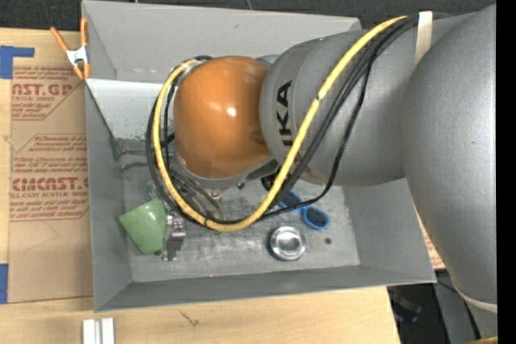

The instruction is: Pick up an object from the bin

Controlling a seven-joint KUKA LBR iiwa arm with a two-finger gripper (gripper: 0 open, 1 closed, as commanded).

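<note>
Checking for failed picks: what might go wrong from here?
The gripper sits at the pale green object's right edge, near the bin's left wall, so it may nudge it aside rather than grasp it. The yellow cable loop hangs low by the blue ring and might drag it.

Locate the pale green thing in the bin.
The pale green thing lies at the lower left of the bin in the camera view, beside the gripper, left of the silver cap.
</note>
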